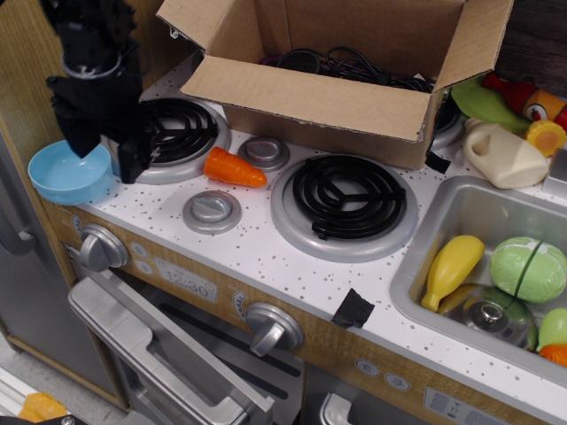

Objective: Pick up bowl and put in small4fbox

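Note:
The light-blue bowl [64, 175] sits at the left front corner of the toy stove top, beside the left burner [177, 131]. My black gripper [106, 156] hangs over the bowl's right rim with its fingers apart: one finger [78, 142] over the bowl's inside, the other [133, 165] just outside on the right. It holds nothing. The brown cardboard box [319, 97] stands at the back with its flaps open and black cables inside.
An orange toy carrot [233, 167] lies between the two burners. Round grey knobs [211, 211] sit on the counter. A second burner [344, 197] is in the middle. The steel sink [416, 257] at right holds toy vegetables. A white jug [505, 156] stands behind it.

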Motion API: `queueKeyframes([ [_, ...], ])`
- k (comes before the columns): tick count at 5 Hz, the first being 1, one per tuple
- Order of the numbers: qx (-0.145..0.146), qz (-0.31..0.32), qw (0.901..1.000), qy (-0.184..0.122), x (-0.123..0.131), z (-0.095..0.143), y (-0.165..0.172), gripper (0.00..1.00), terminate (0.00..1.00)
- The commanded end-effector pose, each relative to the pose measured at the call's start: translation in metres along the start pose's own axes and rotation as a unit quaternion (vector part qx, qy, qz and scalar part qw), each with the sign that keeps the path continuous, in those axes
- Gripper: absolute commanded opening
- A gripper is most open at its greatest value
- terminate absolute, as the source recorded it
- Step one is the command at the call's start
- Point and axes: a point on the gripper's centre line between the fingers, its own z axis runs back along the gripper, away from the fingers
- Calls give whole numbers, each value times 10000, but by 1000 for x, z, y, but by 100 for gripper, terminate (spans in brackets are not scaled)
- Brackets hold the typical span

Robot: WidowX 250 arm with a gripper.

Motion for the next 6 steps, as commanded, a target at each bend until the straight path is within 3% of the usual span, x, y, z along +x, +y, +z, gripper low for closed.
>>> queueKeyframes([
  [1,69,-72,9995,-292,-5,-23,21,100,0],
  [2,-167,-28,9988,-459,-10,-41,22,100,0],
  [3,-260,3,9988,-422,-8,-45,21,0,0],
  [4,-317,53,9987,-388,-7,-41,20,0,0],
  [6,-10,399,9991,-117,-10,13,8,0,0],
])
